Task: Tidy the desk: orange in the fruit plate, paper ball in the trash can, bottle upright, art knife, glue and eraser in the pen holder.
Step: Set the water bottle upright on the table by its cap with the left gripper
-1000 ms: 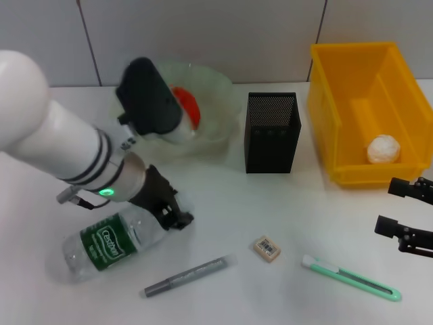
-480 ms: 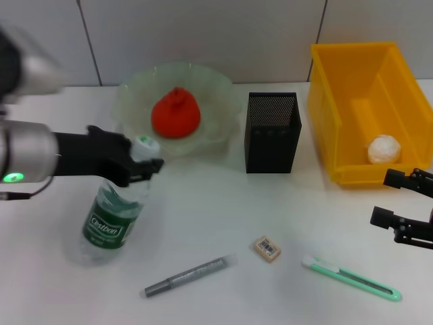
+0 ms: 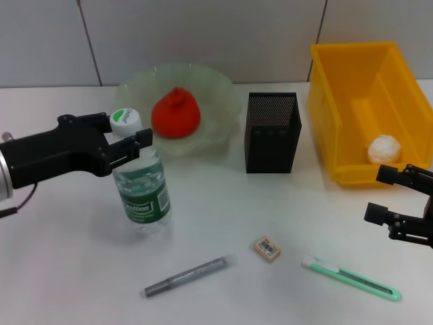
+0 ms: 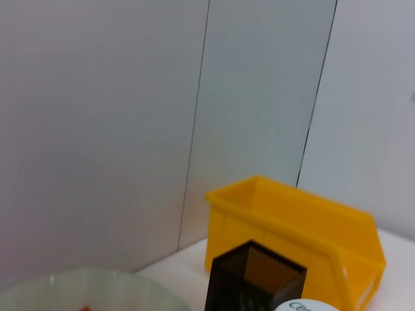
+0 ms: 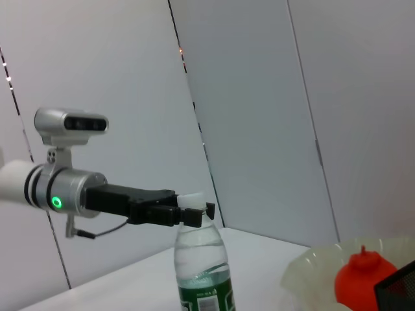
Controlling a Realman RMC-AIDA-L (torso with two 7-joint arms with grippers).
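While the bottle (image 3: 141, 187) stands upright just in front of the fruit plate (image 3: 216, 108), the left gripper (image 3: 128, 145) pinches its neck right under the white cap, so from the head view the risk is plain: if the fingers spread with the arm dragging sideways, the bottle could tip back over, perhaps into the plate. From that same view I count one orange (image 3: 175, 113) in the plate, one black pen holder (image 3: 272, 132) just beside the plate, one yellow trash can (image 3: 362, 108) beyond the holder, and one paper ball (image 3: 383, 149) inside it. In front of the holder lie one eraser (image 3: 267, 248), one green art knife (image 3: 352, 277) and one grey glue stick (image 3: 185, 276), all flat on the desk (image 3: 61, 271). The right gripper (image 3: 396, 198) hovers with its fingers spread, near the can's front wall and above the knife.

Looking through the left wrist view, the holder (image 4: 256, 277), the can (image 4: 298, 227), the plate's rim (image 4: 91, 285) and the bottle's white cap show.

Over in the right wrist view, the left gripper (image 5: 194, 214) is pressed onto the bottle (image 5: 202, 267) at the neck, with the orange (image 5: 360, 278) off to the side.
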